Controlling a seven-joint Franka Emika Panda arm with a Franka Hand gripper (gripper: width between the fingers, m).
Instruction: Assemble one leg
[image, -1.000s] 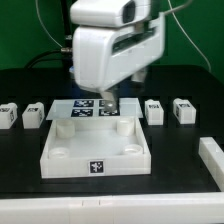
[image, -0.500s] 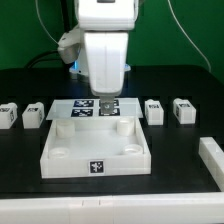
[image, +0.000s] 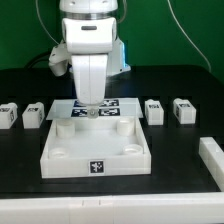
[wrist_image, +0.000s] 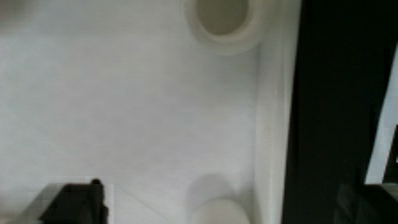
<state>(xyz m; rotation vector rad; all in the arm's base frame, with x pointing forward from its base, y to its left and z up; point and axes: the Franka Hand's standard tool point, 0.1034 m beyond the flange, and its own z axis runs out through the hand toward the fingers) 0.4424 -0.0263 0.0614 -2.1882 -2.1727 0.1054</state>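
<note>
While the arm (image: 88, 50) hangs over the far side of the work area, nothing of the task looks done yet. A black table (image: 30, 185) carries everything.

Largest part on it is a flat white panel (image: 75, 160), centre and near, with round sockets (image: 135, 150) at its corners. All four are bare as far as the exterior view shows. Just beyond the panel's far edge lies the marker board (image: 113, 104), partly hidden by the arm. A white bar (image: 212, 160) sits near, on the exterior view's right, well apart from the rest.

Four legs are seen, loose on the table in a row level with the panel's far edge. On the exterior view's left are the outer left leg (image: 8, 115) and inner left leg (image: 34, 114). On its right are the inner right leg (image: 154, 111) and outer right leg (image: 183, 110). None sits in a socket.

The gripper (image: 88, 112) is low over the middle of the panel's far edge. In the wrist view the fingertips (wrist_image: 75, 203) stand wide apart with only panel and black table between them, so the claw is empty.

Judgement: early stage. Left to do: fetch a leg, carry it to a socket, seat it.
</note>
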